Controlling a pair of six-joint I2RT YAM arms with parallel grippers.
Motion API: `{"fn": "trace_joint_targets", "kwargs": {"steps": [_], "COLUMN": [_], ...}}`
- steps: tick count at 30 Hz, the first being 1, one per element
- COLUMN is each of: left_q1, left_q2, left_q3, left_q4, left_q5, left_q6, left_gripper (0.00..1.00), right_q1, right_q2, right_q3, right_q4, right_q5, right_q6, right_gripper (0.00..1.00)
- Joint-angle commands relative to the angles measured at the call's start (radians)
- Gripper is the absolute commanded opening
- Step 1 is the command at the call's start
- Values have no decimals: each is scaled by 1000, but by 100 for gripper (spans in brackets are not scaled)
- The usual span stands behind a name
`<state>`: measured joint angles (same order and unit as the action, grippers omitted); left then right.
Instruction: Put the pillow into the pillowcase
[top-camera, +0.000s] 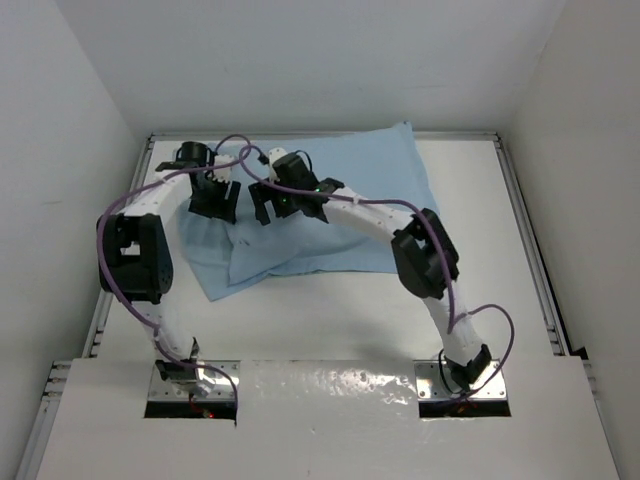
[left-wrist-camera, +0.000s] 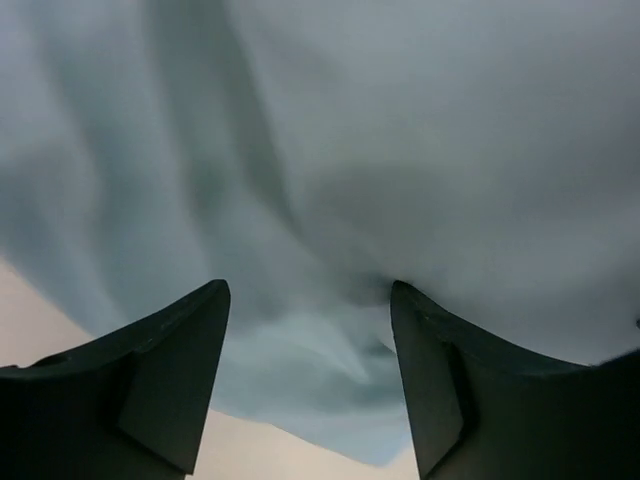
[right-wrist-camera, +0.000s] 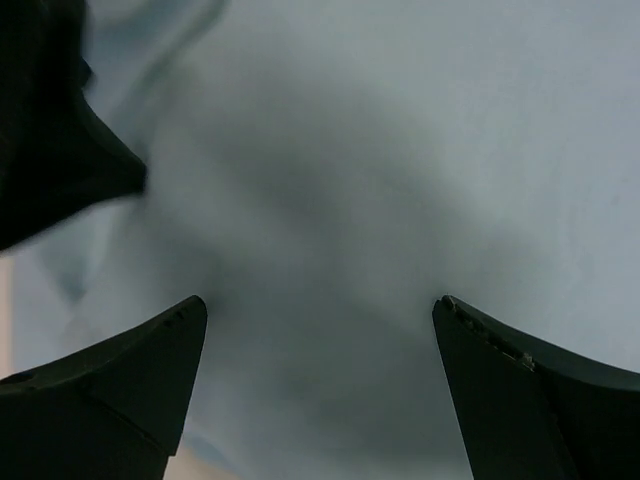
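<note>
The pillowcase (top-camera: 370, 190) lies light-blue side up at the back middle of the table, bulging and wrinkled at its near-left corner. It fills the left wrist view (left-wrist-camera: 450, 150) and the right wrist view (right-wrist-camera: 450, 150). The pillow is hidden; none of its cream surface shows. My left gripper (top-camera: 213, 205) is open just above the case's left part, and folds of cloth lie between its fingers (left-wrist-camera: 308, 290). My right gripper (top-camera: 275, 210) is open right beside it, over smooth cloth (right-wrist-camera: 320, 300). Neither holds anything.
The white table (top-camera: 480, 300) is boxed in by white walls at the left, back and right, with metal rails (top-camera: 525, 230) along its sides. A dark part of the left gripper (right-wrist-camera: 50, 120) shows in the right wrist view, close by.
</note>
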<state>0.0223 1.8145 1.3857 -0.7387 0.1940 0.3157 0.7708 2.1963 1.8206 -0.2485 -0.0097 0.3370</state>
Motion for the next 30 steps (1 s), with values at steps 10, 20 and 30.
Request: {"fn": "trace_joint_targets", "kwargs": {"steps": [10,20,30], "left_q1": [41,41,264], "left_q2": [184,325,19], "left_q3": [43,32,203], "left_q4": [199,229,121], "left_q5": [-306,-217,36], "left_q6": [-130,-101,-44], "left_gripper": [58,2,0], "right_q1": [-44,-88,-169], "right_q2": [123,-35,-139], "right_q3": [-128,-363,-417], "right_q4": [60,304,344], "right_q5": [214,14,24], "right_q6": [252,272,330], "right_gripper": [0,0,0]}}
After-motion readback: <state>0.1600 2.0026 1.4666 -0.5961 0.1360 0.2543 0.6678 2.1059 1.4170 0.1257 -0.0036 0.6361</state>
